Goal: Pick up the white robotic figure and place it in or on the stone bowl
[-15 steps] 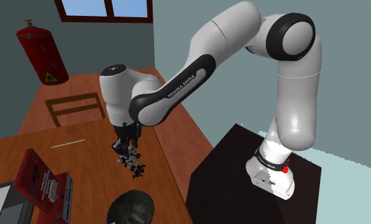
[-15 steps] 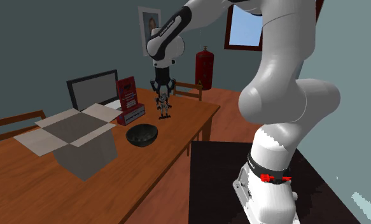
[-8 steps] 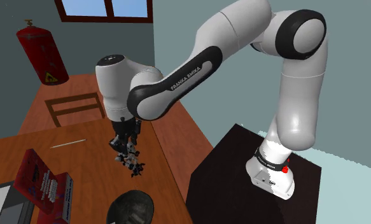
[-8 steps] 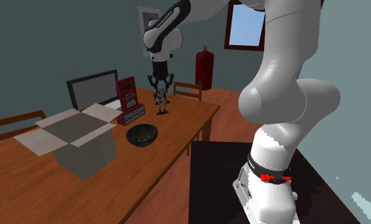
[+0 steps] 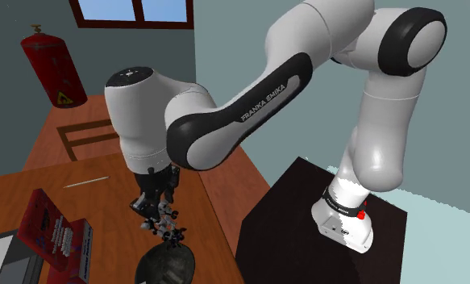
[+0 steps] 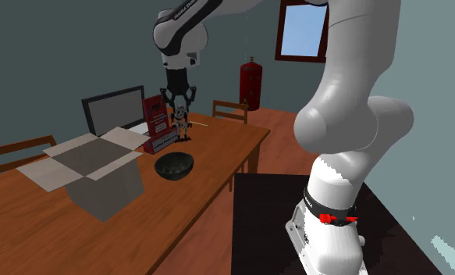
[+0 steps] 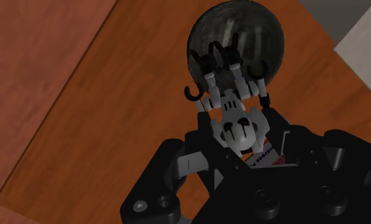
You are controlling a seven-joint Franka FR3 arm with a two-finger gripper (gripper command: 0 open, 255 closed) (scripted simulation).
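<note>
"What's changing?"

"The gripper [image 5: 154,200], pinching the figure [image 5: 167,226], is carrying it through the air toward the bowl [image 5: 164,263]. In the wrist view its legs are now hanging over the bowl, so I'd say release is nearing."

"Anything hidden?"

"The shoulder view's bottom edge is cropping the bowl, and the figure is covering the fingertips."

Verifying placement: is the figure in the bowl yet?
Out. The white robotic figure hangs clasped between the fingers, clear of the table; the dark bowl is empty.
</note>
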